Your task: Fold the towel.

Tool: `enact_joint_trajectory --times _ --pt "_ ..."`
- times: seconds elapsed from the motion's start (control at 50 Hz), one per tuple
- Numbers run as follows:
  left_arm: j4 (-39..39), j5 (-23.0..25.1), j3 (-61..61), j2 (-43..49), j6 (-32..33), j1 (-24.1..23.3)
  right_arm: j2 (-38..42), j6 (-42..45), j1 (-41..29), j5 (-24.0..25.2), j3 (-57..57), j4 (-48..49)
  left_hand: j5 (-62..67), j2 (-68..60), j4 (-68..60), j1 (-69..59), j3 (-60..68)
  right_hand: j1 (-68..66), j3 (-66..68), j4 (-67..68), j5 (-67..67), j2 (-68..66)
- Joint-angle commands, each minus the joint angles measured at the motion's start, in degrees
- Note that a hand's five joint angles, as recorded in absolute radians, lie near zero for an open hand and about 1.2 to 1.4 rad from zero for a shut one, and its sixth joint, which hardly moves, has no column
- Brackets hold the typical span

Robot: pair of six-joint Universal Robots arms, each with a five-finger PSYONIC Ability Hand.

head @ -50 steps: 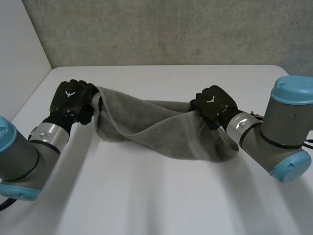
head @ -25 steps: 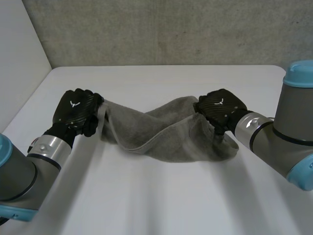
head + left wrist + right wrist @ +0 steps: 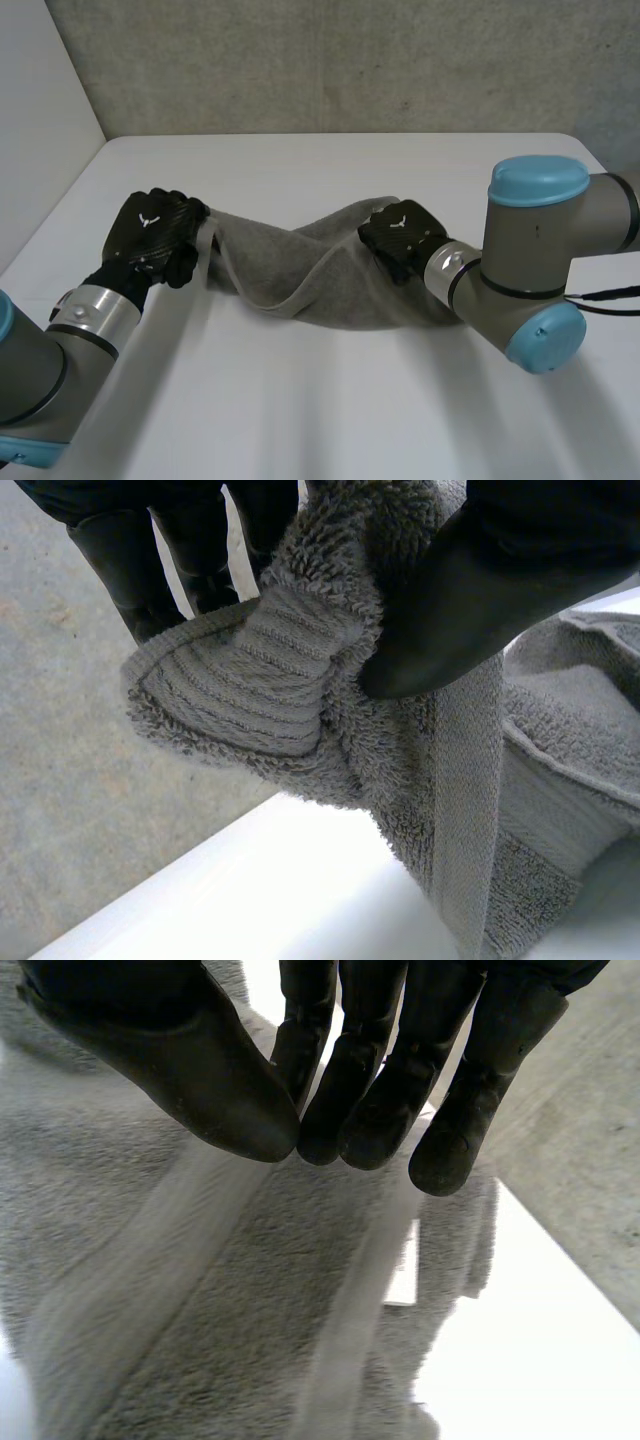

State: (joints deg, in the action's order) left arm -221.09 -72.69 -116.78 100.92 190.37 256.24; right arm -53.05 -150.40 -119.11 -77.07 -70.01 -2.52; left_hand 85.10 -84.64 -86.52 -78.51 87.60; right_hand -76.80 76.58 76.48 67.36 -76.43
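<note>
A grey towel lies bunched in a long sagging band across the middle of the white table. My left hand is shut on its left end. In the left wrist view a ribbed corner of the towel is pinched between the thumb and the fingers. My right hand rests over the towel's right part. In the right wrist view its thumb meets the fingertips with no cloth between them, and the towel lies just beneath.
The table's left edge runs close beside my left arm, and a grey wall stands behind the far edge. My right arm's bulky elbow sits right of the towel. Bare tabletop stretches in front of it.
My right hand has opened, slid left along the towel toward its middle and shut again. The towel's right end has sunk to the table. My left hand keeps its grip.
</note>
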Motion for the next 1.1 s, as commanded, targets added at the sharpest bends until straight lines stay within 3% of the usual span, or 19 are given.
enact_joint_trajectory --times 0.02,0.04,0.06,0.08,0.1,0.12,0.16,0.18,0.22,0.26,0.42,0.66,0.78,0.82,0.88,0.92,1.1 --pt "0.0 1.8 -0.1 -1.8 0.0 0.0 -2.3 -0.1 1.1 -0.2 1.4 -0.2 -15.1 4.6 6.5 -1.5 -7.6 -3.2 3.4 3.5 2.6 -3.6" --pt "0.0 2.1 -0.4 -2.2 0.1 0.0 -2.8 -0.2 1.1 -0.1 1.3 -0.1 -15.1 4.6 6.5 -1.5 -7.6 12.6 -12.3 -12.2 -13.1 12.2" --pt "0.0 2.1 -0.4 -2.2 0.1 0.0 -2.8 -0.1 1.1 -0.1 1.4 0.0 -15.1 4.6 6.5 -1.5 -7.6 40.0 -39.8 -39.7 -40.6 39.7" --pt "0.0 2.3 -0.8 -2.7 0.1 0.0 -2.8 -0.1 1.1 -0.1 1.4 0.0 -15.1 4.6 6.5 -1.5 -7.6 40.3 -40.1 -40.0 -40.9 39.9" --pt "0.2 2.5 -1.3 -3.4 0.4 0.1 -2.8 0.0 0.7 0.0 1.5 0.0 -29.7 19.3 21.1 13.1 -22.2 57.5 -57.2 -57.1 -58.0 57.1" --pt "0.2 2.5 -1.3 -3.4 0.4 0.1 -2.8 0.0 0.7 0.0 1.5 0.0 -29.9 19.4 21.3 13.3 -22.4 57.6 -57.4 -57.3 -58.2 57.3" --pt "1.7 2.5 -2.4 -4.8 1.8 1.4 -2.3 0.3 0.2 0.5 2.3 0.0 -64.4 53.9 55.8 47.8 -56.9 58.3 -58.1 -58.0 -58.9 57.9" --pt "1.7 2.5 -2.4 -4.9 1.8 1.4 -2.3 0.3 0.2 0.5 2.3 0.0 -64.5 54.1 55.9 47.9 -57.0 58.3 -58.1 -58.0 -58.9 57.9" --pt "5.3 2.5 -3.2 -6.9 4.7 4.0 -1.0 0.7 -0.2 0.7 3.9 0.0 -79.3 68.8 70.7 62.7 -71.8 57.8 -57.6 -57.5 -58.4 57.4" --pt "7.4 2.5 -3.4 -8.1 6.4 5.5 0.0 0.8 -0.7 0.9 5.0 -0.1 -82.0 71.5 73.4 65.4 -74.5 57.6 -57.4 -57.3 -58.2 57.3" --pt "17.0 2.7 -2.5 -16.2 7.1 11.1 6.6 2.4 -2.7 1.1 13.1 -2.8 -84.0 73.6 75.5 67.5 -76.5 56.8 -56.6 -56.5 -57.4 56.4" --pt "17.8 3.4 -2.0 -19.5 0.4 13.3 18.2 8.4 -3.7 0.5 26.2 -6.0 -84.0 73.6 75.5 67.5 -76.5 50.2 -50.0 -49.9 -50.8 49.9" --pt "17.8 2.9 0.8 -14.1 -0.1 13.5 22.5 8.5 -3.6 0.6 32.9 -10.3 -84.0 73.6 75.5 67.5 -76.5 40.6 -40.4 -40.3 -41.2 40.3" --pt "18.4 2.4 4.3 -9.1 -0.1 13.1 23.1 8.4 -3.2 0.5 35.2 -12.2 -83.9 73.4 75.3 67.3 -76.4 24.1 -23.8 -23.7 -24.6 23.7" --pt "18.6 2.2 6.3 -7.1 -0.2 12.5 22.8 8.2 -3.0 0.5 35.4 -12.7 -83.7 73.3 75.1 67.1 -76.2 16.9 -16.7 -16.6 -17.5 16.6" --pt "19.1 1.1 10.0 -2.6 -1.0 12.2 22.1 7.8 -2.9 0.4 35.3 -13.6 -83.4 72.9 74.8 66.8 -75.9 -3.0 3.2 3.3 2.4 -3.4" --pt "24.8 -3.4 23.2 7.4 -7.4 8.0 15.3 7.6 -1.4 0.4 29.3 -14.6 -82.5 72.1 73.9 65.9 -75.0 -3.2 3.4 3.5 2.6 -3.6"
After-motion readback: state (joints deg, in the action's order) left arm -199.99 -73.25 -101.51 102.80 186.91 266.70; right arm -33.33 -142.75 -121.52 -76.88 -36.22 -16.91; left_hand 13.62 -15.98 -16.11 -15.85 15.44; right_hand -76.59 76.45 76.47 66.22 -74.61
